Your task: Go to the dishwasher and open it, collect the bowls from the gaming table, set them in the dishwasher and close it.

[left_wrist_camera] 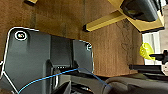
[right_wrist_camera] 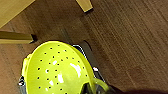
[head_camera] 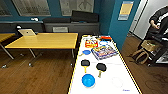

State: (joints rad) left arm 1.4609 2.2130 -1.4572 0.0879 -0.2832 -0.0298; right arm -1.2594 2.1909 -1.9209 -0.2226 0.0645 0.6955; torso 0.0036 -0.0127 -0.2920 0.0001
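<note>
Close under the right wrist, saw a lime-yellow bowl (right_wrist_camera: 56,71), dotted with small holes, hanging above the brown wooden floor (right_wrist_camera: 130,37) with a looped handle toward the right gripper (right_wrist_camera: 98,86). That gripper was clamped on the bowl. Could not tell the state of the left gripper (left_wrist_camera: 67,87), dark robot parts and a blue cable (left_wrist_camera: 50,77) covering most of that wrist's view. Glimpsed the same lime-yellow bowl from the left wrist, off to one side near dark bars.

Straight ahead from the head camera, found the gaming table (head_camera: 125,75), glossy white with a yellowish rim, running away from the robot. Nearest on it, noted a bright blue bowl (head_camera: 88,80); just beyond, two black round pieces (head_camera: 85,63) with yellowish handles, side by side but apart. Farther along, made out a small blue item (head_camera: 86,52), a colourful flat box (head_camera: 104,52) and a red-and-white pack (head_camera: 91,43).

Left of that table, saw a yellow wood-topped table (head_camera: 47,40) with an open laptop (head_camera: 27,32) on it. Far right, caught a person (head_camera: 160,20) and a tan bag (head_camera: 141,55) on the floor.
</note>
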